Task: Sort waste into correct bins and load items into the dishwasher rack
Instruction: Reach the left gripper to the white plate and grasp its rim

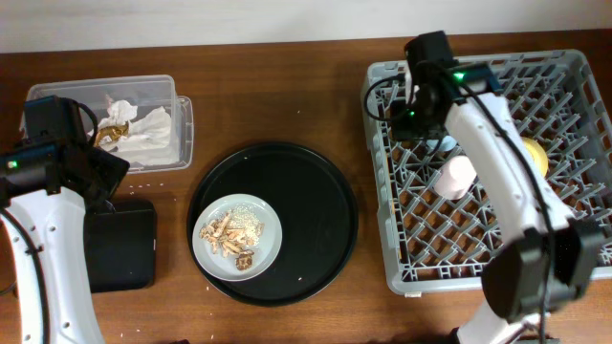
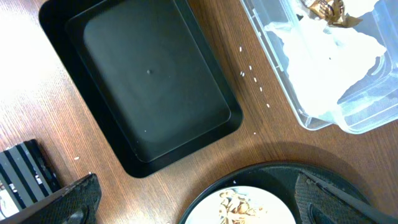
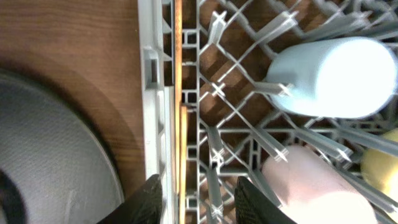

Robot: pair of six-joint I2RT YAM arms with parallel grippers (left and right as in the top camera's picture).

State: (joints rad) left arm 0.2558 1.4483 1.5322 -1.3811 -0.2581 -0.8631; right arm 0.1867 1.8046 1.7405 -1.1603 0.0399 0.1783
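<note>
Your dishwasher rack (image 1: 427, 250) filled the right of the bench, and it already held the yellow bowl (image 1: 534, 153), the pink cup (image 1: 457, 177), the light-blue cup (image 3: 333, 78) and the chopsticks (image 3: 178, 74), which lay along its left wall. The right pincer (image 3: 199, 199) hung over that wall with its fingers spread, gripping nothing. At the centre sat the round black tray (image 1: 320, 205). On the far left was the clear tub (image 1: 182, 124), with napkins (image 1: 148, 129) and a wrapper (image 1: 115, 134) inside, and nearer lay the black rectangular tray (image 2: 149, 87), bare. The left pincer (image 2: 196, 186) hovered over the far edge of that tray, wide open and empty. What remained for you was the grey plate (image 1: 273, 239) on the near left of the round tray, carrying the heap of food scraps (image 1: 229, 239). You should have judged the plate stiff, smooth and probably slick, with only a thin, low rim to pinch. Take it at the bare rim, with one finger under the lip, and keep it level. The scraps looked loose and crumbly, too fine to pick up singly. Tipping them off the plate into the black tray seemed the surest way.
</note>
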